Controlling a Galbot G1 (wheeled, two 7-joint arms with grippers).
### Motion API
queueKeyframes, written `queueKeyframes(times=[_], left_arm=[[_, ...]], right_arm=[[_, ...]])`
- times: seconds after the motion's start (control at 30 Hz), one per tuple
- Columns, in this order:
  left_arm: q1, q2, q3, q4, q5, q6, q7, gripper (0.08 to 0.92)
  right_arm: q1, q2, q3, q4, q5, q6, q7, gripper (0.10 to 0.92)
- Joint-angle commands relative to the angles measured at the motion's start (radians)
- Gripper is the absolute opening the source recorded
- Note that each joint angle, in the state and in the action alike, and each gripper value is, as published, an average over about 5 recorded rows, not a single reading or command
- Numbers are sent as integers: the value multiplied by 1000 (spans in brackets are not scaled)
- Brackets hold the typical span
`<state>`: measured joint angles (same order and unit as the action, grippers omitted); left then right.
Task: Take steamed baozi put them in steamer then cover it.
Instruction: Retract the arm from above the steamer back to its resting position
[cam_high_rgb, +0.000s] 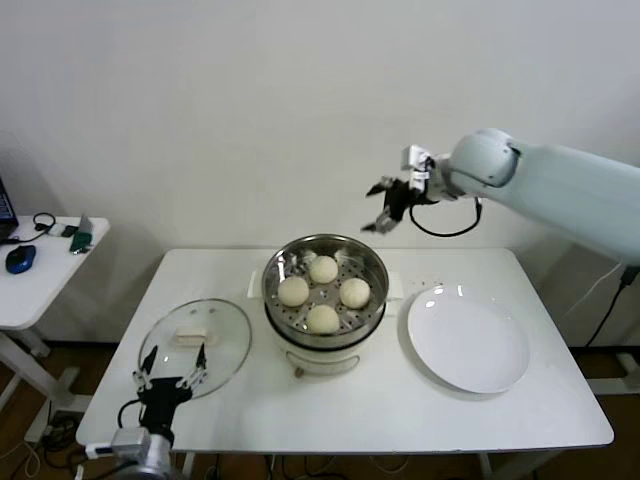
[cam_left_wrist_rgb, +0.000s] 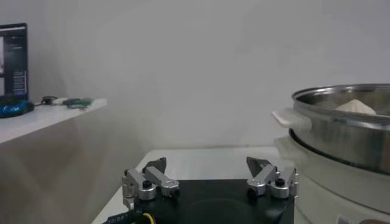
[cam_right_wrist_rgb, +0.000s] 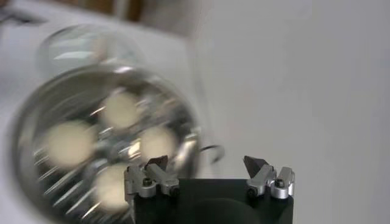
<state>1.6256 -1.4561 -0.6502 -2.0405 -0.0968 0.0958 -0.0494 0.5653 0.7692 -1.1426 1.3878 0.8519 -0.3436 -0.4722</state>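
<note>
Steel steamer (cam_high_rgb: 325, 290) at the table's centre holds all four buns (cam_high_rgb: 323, 293), so covering comes next. The glass lid (cam_high_rgb: 195, 345) lies near the front-left corner; the left gripper (cam_high_rgb: 170, 375), wide open, hovers at its front rim and must grasp the handle. The right gripper (cam_high_rgb: 385, 215), open and empty, hangs above the back edge.

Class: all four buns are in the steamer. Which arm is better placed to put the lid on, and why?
Probably the left. The left gripper, open, sits beside the cover; the right gripper, open and empty, hangs above and behind the steamer, across from it.
</note>
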Motion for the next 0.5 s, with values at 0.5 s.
queueKeyframes(times=[0.5], left_arm=[[-29, 68, -1, 74, 128, -122, 53, 823]], right_arm=[[-1878, -81, 1885, 250, -92, 290, 410, 823]])
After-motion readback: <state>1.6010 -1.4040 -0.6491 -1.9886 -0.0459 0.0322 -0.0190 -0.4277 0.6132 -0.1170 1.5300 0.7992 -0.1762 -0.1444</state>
